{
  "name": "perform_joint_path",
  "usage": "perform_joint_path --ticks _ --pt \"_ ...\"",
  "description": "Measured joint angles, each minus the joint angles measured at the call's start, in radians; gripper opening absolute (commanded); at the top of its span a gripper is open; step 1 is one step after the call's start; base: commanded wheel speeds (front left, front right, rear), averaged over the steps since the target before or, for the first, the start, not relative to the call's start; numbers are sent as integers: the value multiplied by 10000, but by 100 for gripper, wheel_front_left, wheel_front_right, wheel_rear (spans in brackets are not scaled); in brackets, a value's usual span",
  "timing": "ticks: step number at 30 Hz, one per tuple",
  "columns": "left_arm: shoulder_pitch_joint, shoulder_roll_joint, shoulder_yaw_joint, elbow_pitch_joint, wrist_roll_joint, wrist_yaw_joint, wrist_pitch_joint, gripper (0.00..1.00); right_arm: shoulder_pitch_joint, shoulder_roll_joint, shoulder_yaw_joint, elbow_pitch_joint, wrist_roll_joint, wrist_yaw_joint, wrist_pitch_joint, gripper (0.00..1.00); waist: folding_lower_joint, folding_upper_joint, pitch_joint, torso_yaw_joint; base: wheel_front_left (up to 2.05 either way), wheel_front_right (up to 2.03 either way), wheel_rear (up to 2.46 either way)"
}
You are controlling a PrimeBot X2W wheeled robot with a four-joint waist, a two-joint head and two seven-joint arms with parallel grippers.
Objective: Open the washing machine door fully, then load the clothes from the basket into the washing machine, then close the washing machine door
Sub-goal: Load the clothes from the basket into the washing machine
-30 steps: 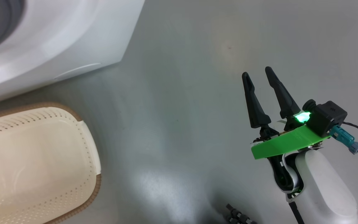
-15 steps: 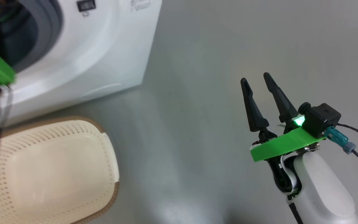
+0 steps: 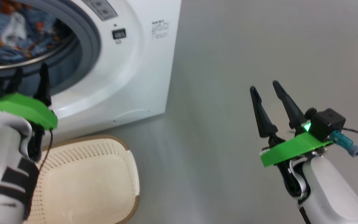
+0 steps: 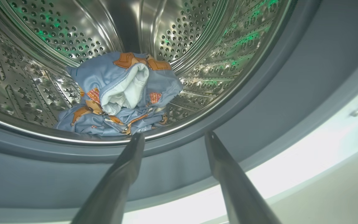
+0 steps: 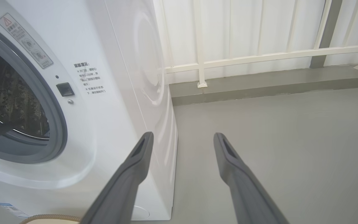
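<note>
Blue clothes (image 4: 120,96) lie inside the washing machine (image 3: 141,62). The left gripper (image 4: 174,134), fingers spread and empty, faces its mouth. The right gripper (image 3: 264,85), likewise spread, hovers beside it.

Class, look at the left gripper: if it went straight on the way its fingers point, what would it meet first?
The left gripper would likely meet the grey seal at the washing machine's mouth; clearing that, the clothes inside. Depth is unclear.

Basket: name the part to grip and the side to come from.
Probably take the basket by the flat cream lip at its right end, coming down from the right with the open right tool. That lip juts out as a thin edge, and bare floor lies beside it.
</note>
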Motion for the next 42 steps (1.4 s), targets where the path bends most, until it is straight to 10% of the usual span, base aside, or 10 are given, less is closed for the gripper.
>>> perform_joint_path --ticks 20,42 --pt "5801 -665 1843 -5626 1680 1235 -65 100 1011 -773 8 311 173 0 0 100 0 0 -2460 1128 0 0 0" --pt "8694 -1298 2941 -8134 2203 1657 -65 100 1954 -930 -10 305 370 0 0 100 0 0 -3492 1933 0 0 0"
